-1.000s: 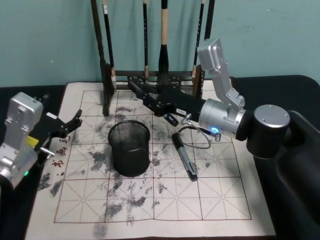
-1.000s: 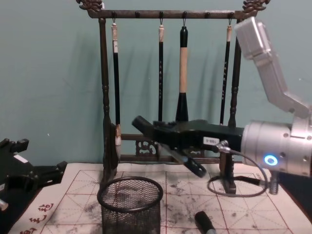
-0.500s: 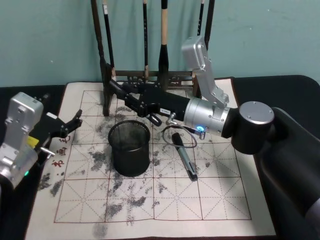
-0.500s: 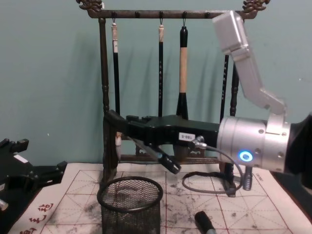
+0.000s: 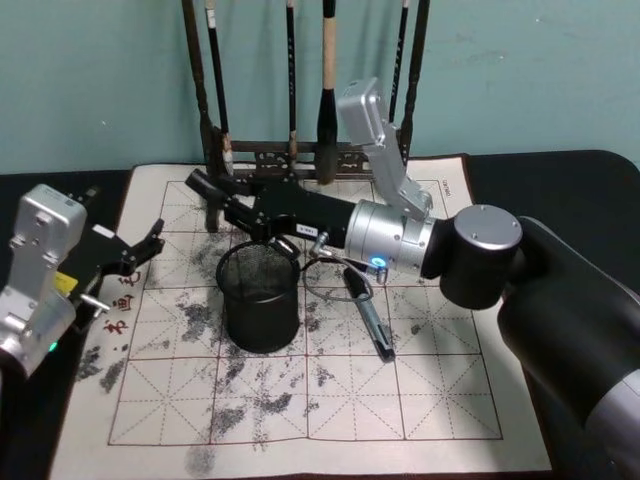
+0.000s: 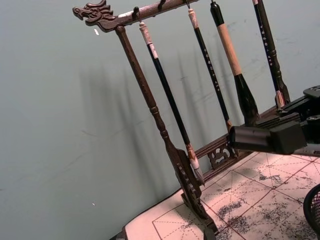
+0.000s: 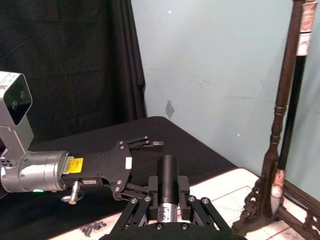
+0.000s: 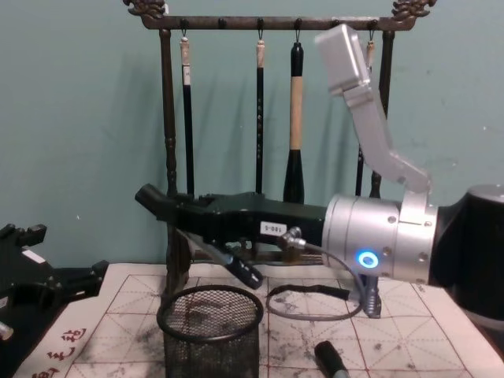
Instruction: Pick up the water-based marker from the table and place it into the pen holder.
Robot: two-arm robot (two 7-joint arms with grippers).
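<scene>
Writing: the white label [image 8: 272,228] on the side of the right gripper [image 7: 168,192] and the yellow label [image 7: 75,163] on the left gripper [image 5: 152,243] both carry dark print too small for me to read. The same goes for the print on the silver band [image 7: 168,212] of the held marker [image 7: 168,172]. The red characters [image 5: 118,322] along the left edge of the mat [image 5: 420,400] I cannot make out.
Held marker: a black round barrel, with the silver band at the end nearer the wrist. It sits slanted in the grip, and in my chest view its lower end hangs over the right side of the mouth of the pen holder [image 5: 258,300], apart from the rim.
Right gripper: clenched on the held marker, with a pad on each side of the barrel. It reaches in from the right above the far part of the mat.
Pen holder: a black wire-mesh cup with a solid round rim, upright near the middle of the mat.
Second marker: I see a second marker [image 5: 368,312], dark with a grey stretch, lying flat on the mat just right of the pen holder.
Left gripper: parked at the mat's left edge with its fingers spread and nothing between them.
Brush rack: the dark wooden brush rack [image 8: 168,142] stands at the mat's far edge, and brushes [image 8: 295,102] hang from its bar.
</scene>
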